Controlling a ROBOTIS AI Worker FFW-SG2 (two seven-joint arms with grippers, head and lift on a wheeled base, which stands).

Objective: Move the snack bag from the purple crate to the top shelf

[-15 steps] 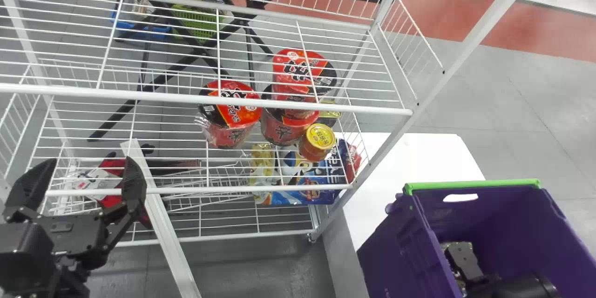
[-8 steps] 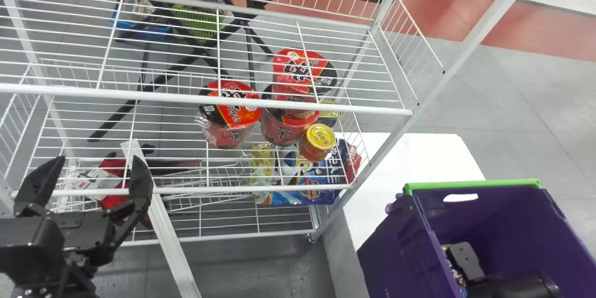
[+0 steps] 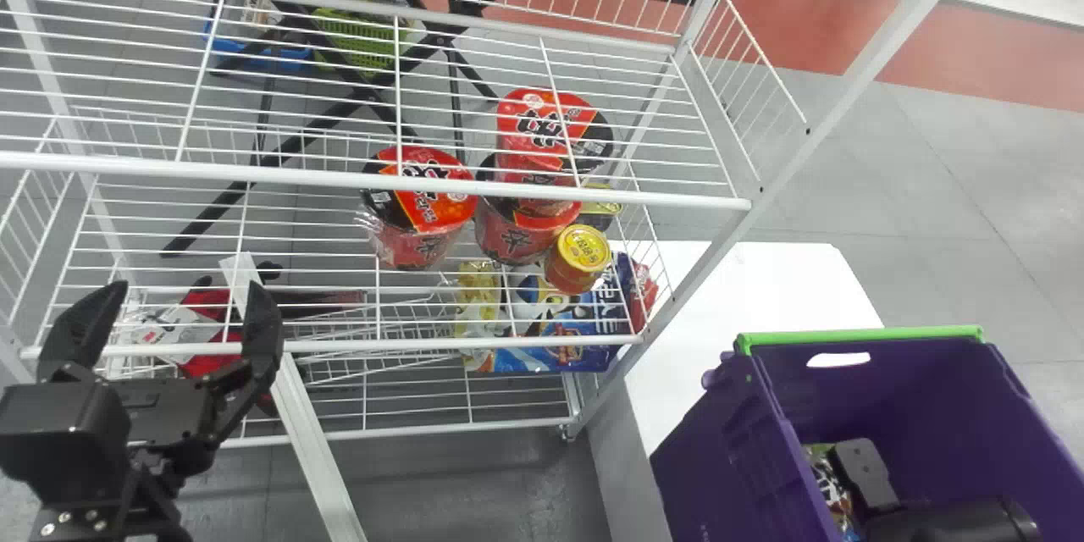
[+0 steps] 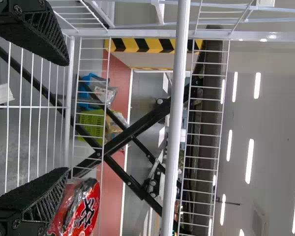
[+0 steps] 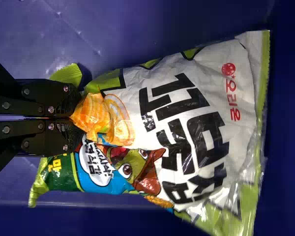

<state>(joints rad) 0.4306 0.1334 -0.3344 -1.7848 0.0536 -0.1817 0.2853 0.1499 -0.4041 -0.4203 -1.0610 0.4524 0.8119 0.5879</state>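
Status from where I'm standing: grasp looks done, transfer isn't. Right gripper (image 5: 78, 118) is pinching one end of the snack bag (image 5: 191, 123), fingers nearly together with film bunching between them. Bag is sitting down inside the purple crate (image 3: 720, 461). Left to do, I'd say: lift out, carry across, set on the top shelf (image 3: 373, 180), release.

Left gripper (image 3: 185, 296) is waiting in front of the rack, fingers spread wide, holding nothing.

In the way: crate walls are boxing the bag in; the rack's right post (image 3: 800, 148) is standing between crate and shelf, so the path is needing clearance there and over the front rail. Red noodle cups (image 3: 423, 207) and a yellow-lidded jar (image 3: 580, 258) are occupying the tier below.
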